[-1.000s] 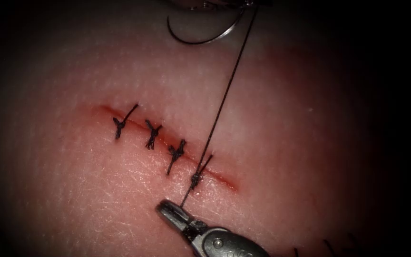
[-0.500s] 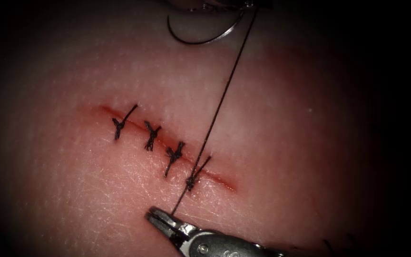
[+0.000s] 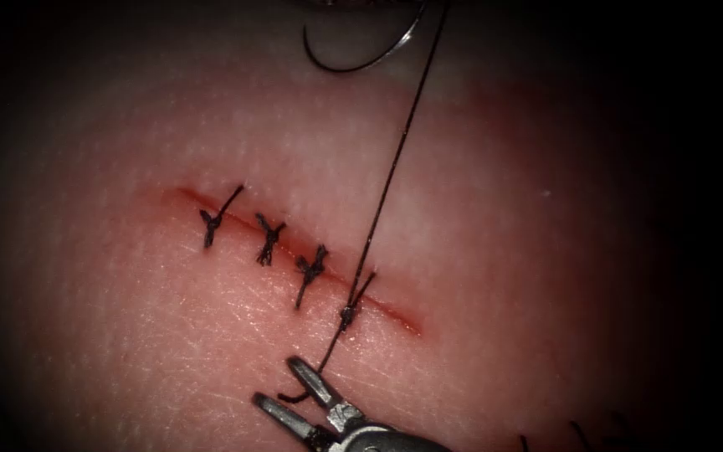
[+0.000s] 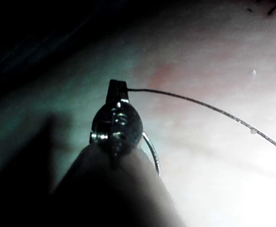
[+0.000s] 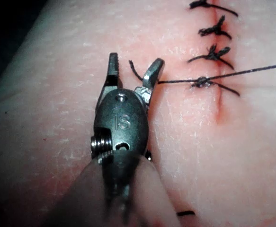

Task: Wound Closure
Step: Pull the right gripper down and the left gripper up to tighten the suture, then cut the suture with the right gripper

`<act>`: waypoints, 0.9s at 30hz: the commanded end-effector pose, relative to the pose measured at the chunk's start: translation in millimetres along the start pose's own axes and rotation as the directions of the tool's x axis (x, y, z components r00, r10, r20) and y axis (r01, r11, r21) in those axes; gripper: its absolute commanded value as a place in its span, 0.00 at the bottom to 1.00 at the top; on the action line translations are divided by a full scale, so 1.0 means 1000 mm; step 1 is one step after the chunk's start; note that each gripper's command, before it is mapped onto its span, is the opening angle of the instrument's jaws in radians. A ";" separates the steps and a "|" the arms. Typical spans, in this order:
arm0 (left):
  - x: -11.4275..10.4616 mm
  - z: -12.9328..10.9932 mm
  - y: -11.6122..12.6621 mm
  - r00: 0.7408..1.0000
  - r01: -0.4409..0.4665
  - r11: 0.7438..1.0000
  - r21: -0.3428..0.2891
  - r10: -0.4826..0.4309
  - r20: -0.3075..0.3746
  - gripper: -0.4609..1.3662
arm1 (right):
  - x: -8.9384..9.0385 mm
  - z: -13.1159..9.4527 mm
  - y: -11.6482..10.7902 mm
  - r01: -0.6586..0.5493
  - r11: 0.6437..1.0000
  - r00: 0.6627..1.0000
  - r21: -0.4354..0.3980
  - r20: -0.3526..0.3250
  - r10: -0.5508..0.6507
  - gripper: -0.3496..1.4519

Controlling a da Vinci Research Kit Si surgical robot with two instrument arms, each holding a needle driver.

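Note:
The cut [image 3: 395,315] runs slantwise across the tissue [image 3: 504,251], with three tied stitches on it and a fourth knot [image 3: 347,316] furthest right. From that knot a taut thread [image 3: 391,167] climbs toward the top edge. The curved needle [image 3: 361,57] hangs there, clear of the tissue. My left tool [image 4: 117,87] is shut on the thread [image 4: 199,101], and the needle's curve [image 4: 153,153] shows beside its wrist. Below the cut, my right tool [image 3: 279,382] stands open. The thread's short end [image 3: 296,396] lies loose between its jaws. In the right wrist view the open right tool [image 5: 134,64] sits just short of the knot [image 5: 203,81].
Red fluid tints the tissue around the cut [image 3: 211,205]. Cut ends of thread [image 3: 579,431] lie near the lower right edge. Another dark thread scrap [image 5: 186,213] lies on the tissue behind my right tool.
My right tool's jaws have opened and let go of the thread's short end, which now curls loose. The left tool and needle have barely shifted.

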 end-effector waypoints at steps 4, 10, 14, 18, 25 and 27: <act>0.0004 -0.0021 0.0008 1.000 0.013 1.000 -0.018 -0.013 0.003 0.06 | 0.0002 -0.0004 0.0007 -0.062 0.998 0.998 -0.016 0.000 0.062 0.72; 0.0007 -0.0058 0.0020 0.999 0.035 0.999 -0.020 -0.035 -0.007 0.06 | 0.0000 -0.0007 0.0018 -0.097 0.995 0.995 -0.033 -0.005 0.096 0.71; 0.0010 -0.0090 0.0028 0.995 0.100 0.995 -0.027 -0.101 -0.028 0.06 | 0.0001 -0.0011 0.0029 -0.132 0.988 0.991 -0.084 -0.017 0.131 0.67; 0.0013 -0.0117 0.0031 0.988 0.139 0.990 -0.028 -0.140 -0.064 0.06 | 0.0000 -0.0014 0.0044 -0.161 0.979 0.987 -0.125 -0.018 0.160 0.65; 0.0028 -0.0157 0.0030 0.979 0.176 0.984 -0.035 -0.179 -0.095 0.06 | -0.0003 -0.0013 0.0068 -0.178 0.972 0.984 -0.156 -0.016 0.178 0.61; 0.0033 -0.0164 0.0032 0.979 0.178 0.983 -0.036 -0.180 -0.097 0.06 | -0.0002 -0.0011 0.0071 -0.179 0.971 0.984 -0.157 -0.016 0.179 0.60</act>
